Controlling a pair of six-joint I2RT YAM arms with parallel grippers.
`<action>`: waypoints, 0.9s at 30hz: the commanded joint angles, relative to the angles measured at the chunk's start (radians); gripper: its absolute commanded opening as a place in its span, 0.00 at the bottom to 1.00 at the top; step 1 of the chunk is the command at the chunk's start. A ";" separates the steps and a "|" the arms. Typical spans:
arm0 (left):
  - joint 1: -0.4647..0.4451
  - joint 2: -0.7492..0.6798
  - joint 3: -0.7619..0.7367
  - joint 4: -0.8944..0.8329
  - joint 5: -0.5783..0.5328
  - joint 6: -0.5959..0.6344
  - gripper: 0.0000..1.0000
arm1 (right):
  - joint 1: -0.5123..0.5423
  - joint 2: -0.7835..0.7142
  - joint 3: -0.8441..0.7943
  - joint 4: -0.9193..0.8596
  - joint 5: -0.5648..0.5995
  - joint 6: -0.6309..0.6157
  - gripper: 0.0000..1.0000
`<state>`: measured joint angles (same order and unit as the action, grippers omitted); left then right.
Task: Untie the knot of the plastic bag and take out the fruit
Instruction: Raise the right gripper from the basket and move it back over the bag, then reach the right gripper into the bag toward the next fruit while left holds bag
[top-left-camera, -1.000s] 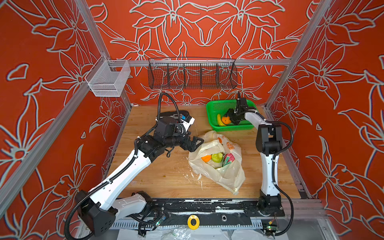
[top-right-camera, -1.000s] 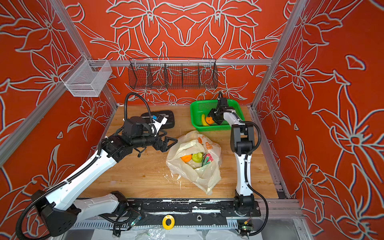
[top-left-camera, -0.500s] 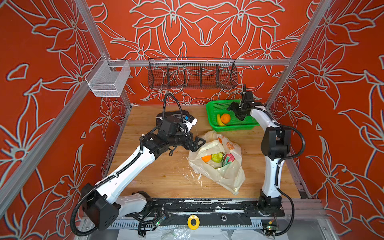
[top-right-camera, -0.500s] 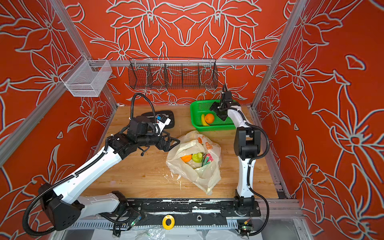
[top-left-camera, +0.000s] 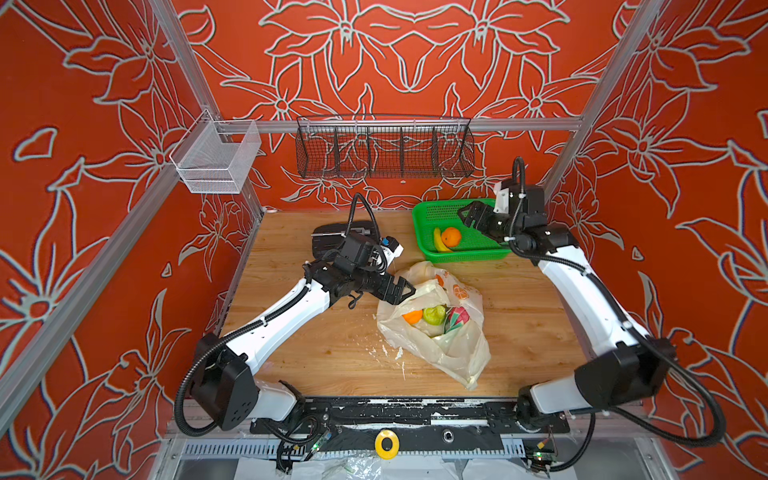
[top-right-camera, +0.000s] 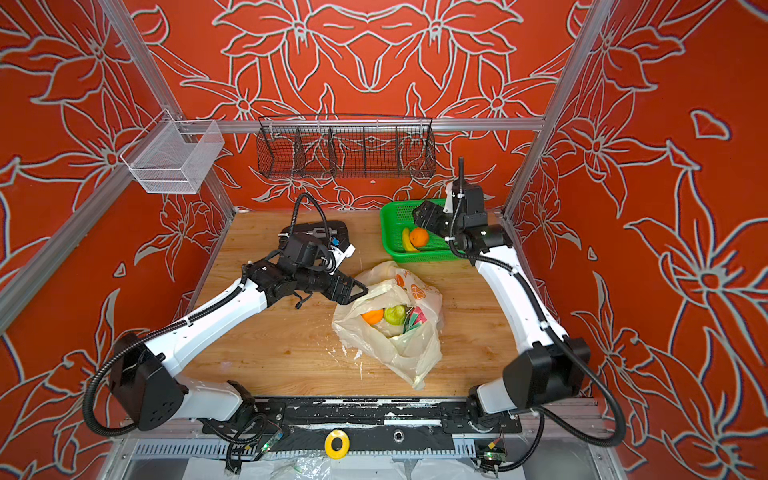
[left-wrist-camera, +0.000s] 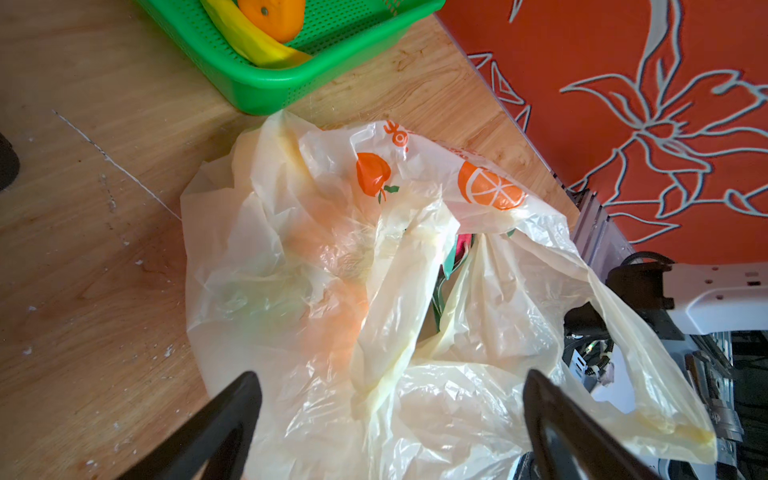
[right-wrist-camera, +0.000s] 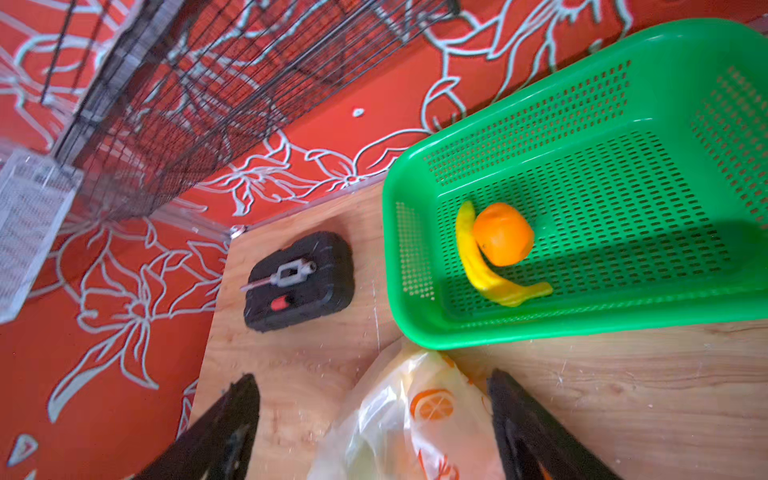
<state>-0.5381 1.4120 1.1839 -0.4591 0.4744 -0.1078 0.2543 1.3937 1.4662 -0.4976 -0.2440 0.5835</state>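
Note:
The cream-white plastic bag (top-left-camera: 440, 353) (top-right-camera: 399, 353) lies mid-table with its mouth gaping. No knot shows; a loose handle strip (left-wrist-camera: 399, 291) droops across the opening. Fruit sits inside: an orange (top-left-camera: 412, 316), a green piece (top-left-camera: 434, 314) and a pink-and-green dragon fruit (top-left-camera: 457, 318). My left gripper (top-left-camera: 405, 289) (left-wrist-camera: 390, 376) is open at the bag's left rim, the film spread between its fingers and not pinched. My right gripper (top-left-camera: 469, 214) (right-wrist-camera: 374, 376) hangs open and empty above the green basket (top-left-camera: 457, 257). A second orange (right-wrist-camera: 503, 232) rests there.
A small yellow banana (right-wrist-camera: 478, 266) lies against the orange in the basket. A black tool case (top-left-camera: 332, 237) sits at the back of the table. A black wire rack (top-left-camera: 384, 151) and a clear bin (top-left-camera: 216, 164) hang on the walls. White flecks dot the wood by the bag.
My right gripper opened, left the orange in the basket and rose back to the right. My left gripper slid right, up to the bag's rim.

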 joint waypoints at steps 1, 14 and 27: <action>-0.008 0.046 0.042 -0.034 0.018 0.019 0.97 | 0.092 -0.093 -0.061 -0.057 0.018 -0.079 0.86; -0.062 0.168 0.082 -0.066 0.017 0.039 0.78 | 0.385 -0.372 -0.291 -0.212 0.188 -0.075 0.77; -0.063 0.190 0.113 -0.071 0.009 0.035 0.17 | 0.569 -0.432 -0.474 -0.277 0.229 -0.065 0.68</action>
<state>-0.5968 1.6032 1.2755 -0.5194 0.4892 -0.0753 0.7799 0.9276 1.0225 -0.7593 -0.0498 0.5072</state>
